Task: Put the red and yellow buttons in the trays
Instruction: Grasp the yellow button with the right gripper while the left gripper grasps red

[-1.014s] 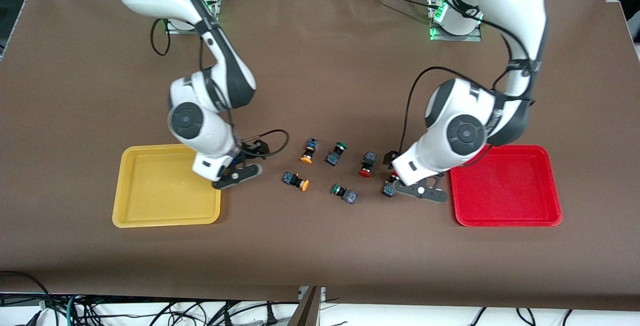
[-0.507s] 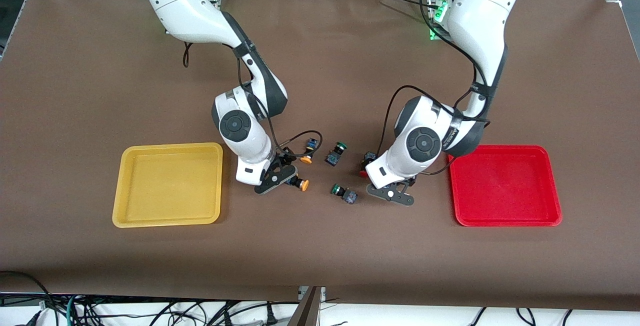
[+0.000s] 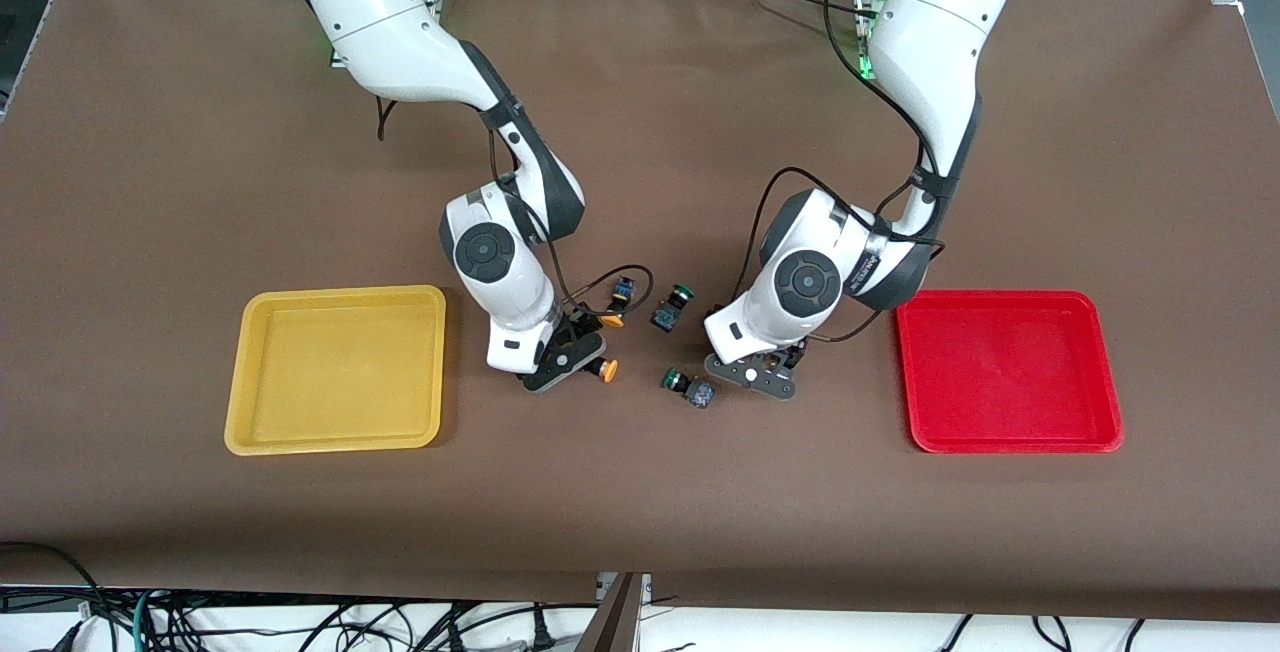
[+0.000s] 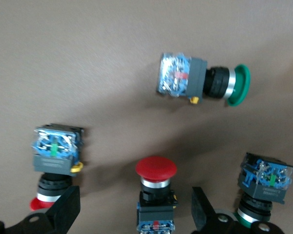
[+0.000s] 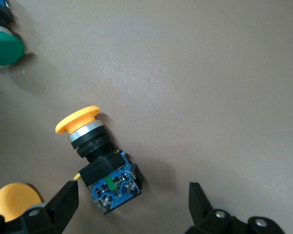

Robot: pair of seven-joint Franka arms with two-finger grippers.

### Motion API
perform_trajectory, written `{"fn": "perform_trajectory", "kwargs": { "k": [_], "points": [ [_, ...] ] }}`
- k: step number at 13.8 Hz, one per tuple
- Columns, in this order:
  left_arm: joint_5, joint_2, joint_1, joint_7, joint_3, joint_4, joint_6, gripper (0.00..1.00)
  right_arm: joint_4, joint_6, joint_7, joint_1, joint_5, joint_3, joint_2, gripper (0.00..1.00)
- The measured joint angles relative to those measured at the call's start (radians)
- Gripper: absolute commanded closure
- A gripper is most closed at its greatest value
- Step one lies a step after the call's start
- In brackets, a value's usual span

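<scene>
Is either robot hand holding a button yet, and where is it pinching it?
No. Both the left gripper and right gripper are open over buttons, gripping nothing.

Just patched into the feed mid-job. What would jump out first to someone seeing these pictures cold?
Both arms crowd over the cluster of small buttons at mid-table. The right gripper hangs open over a yellow-capped button; the left gripper hangs open over a red-capped button. The yellow tray at the right arm's end and the red tray at the left arm's end hold no buttons yet.
</scene>
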Motion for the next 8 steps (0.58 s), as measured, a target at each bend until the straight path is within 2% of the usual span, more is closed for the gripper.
{"fn": "perform_trajectory", "kwargs": {
  "k": [5,6,8],
  "points": [
    [0.000,0.001,-0.021,0.000,0.000,-0.044,0.000,0.00,0.001,0.002,0.000,0.000,0.000,0.000,0.004,0.01],
    [0.000,0.001,-0.024,0.000,0.000,-0.048,0.000,0.00,0.001,0.002,0.000,0.000,0.000,0.000,0.004,0.02],
    [0.000,0.001,-0.027,0.000,0.000,-0.053,0.000,0.00,0.001,0.002,0.001,0.001,0.000,0.000,0.005,0.13]
  ]
}}
